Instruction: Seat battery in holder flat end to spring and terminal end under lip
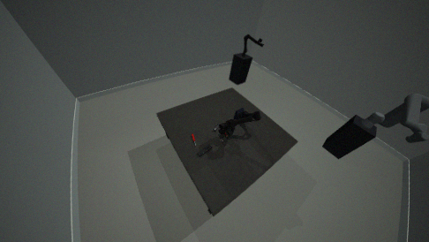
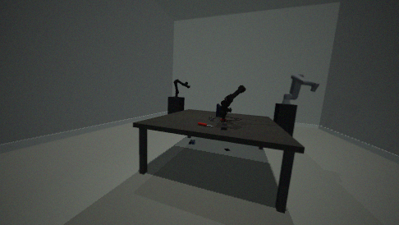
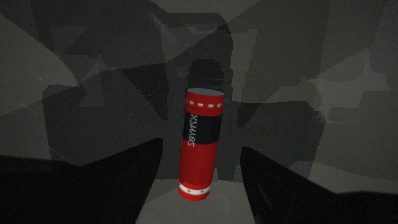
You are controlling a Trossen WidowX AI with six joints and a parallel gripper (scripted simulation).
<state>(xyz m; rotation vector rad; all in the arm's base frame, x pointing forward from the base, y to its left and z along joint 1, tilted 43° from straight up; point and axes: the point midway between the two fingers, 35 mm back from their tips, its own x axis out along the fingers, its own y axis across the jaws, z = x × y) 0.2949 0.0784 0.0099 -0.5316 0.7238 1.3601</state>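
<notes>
The red battery (image 3: 199, 162) with a black band shows between my fingers in the wrist view. Its grey flat end is at the top of that view and the plus-marked end at the bottom. It appears to lie roughly flat. It also shows as a small red spot in the exterior view (image 2: 222, 120). My gripper (image 3: 201, 149) is partly open, with a gap on each side of the battery. The small silvery thing beside the gripper, probably the holder (image 1: 215, 129) (image 2: 211, 118), is too small to make out its spring or lip. It is outside the wrist view.
A red-handled screwdriver (image 1: 193, 138) (image 2: 202, 124) and a dark box-like device (image 1: 205, 151) (image 2: 223, 127) lie on the table (image 1: 247, 168) (image 2: 172, 123) towards its edge. Two other arms stand on pedestals (image 1: 240, 68) (image 1: 349, 138) away from the table. Dark shadows cover the area around the battery.
</notes>
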